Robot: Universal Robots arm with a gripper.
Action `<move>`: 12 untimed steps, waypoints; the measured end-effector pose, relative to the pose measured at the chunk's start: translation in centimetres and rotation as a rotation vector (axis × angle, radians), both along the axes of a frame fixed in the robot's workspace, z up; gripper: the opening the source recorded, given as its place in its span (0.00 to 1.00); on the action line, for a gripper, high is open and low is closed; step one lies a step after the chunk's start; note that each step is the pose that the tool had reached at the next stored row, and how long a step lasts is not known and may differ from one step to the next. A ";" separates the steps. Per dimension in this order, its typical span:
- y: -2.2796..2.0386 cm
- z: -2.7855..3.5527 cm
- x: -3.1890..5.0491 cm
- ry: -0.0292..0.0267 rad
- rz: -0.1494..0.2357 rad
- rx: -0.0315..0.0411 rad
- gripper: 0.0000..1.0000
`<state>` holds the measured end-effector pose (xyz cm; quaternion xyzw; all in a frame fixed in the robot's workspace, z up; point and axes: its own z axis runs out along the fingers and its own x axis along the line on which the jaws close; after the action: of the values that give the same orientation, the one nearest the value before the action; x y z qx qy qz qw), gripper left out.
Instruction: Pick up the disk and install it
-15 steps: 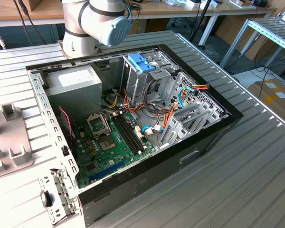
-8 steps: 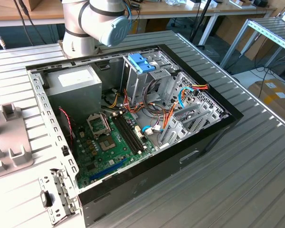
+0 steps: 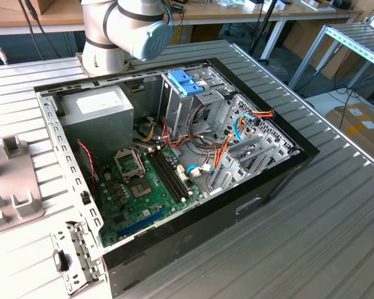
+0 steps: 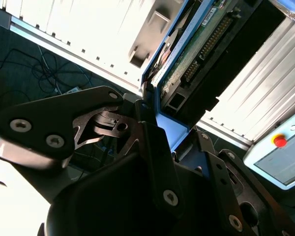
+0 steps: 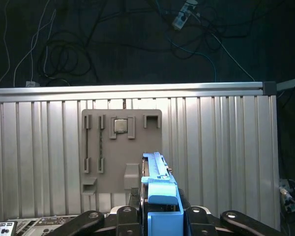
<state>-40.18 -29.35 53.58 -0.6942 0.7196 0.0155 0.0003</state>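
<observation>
Case (image 3: 268, 180) is set open on table (image 3: 336, 237). Power supply (image 3: 96, 112) is mounted inside, behind motherboard (image 3: 143, 187). Fixture plate (image 3: 12, 187) is laid beside case, at exterior view's left. Disk (image 5: 157, 172) is clamped in gripper (image 5: 162, 216) above table.

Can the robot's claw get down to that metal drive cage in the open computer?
Probably yes: the computer lies open on top and nothing covers the drive cage. Loose cables run close beside it, though, and the claw is clamped on the disk.
</observation>
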 end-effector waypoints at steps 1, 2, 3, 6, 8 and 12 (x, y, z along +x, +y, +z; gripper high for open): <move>0.00 0.00 0.05 0.0000 0.000 -0.0001 0.37; -0.01 -0.01 0.09 0.0000 0.000 -0.0002 0.37; -0.01 -0.01 0.13 0.0000 0.000 -0.0004 0.37; -0.02 -0.01 0.22 0.0000 0.000 -0.0006 0.37; -0.02 -0.02 0.27 -0.0001 0.000 -0.0007 0.37; -0.04 -0.03 0.66 0.0000 0.000 -0.0019 0.37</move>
<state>-39.53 -29.39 53.54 -0.6941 0.7197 0.0148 -0.0003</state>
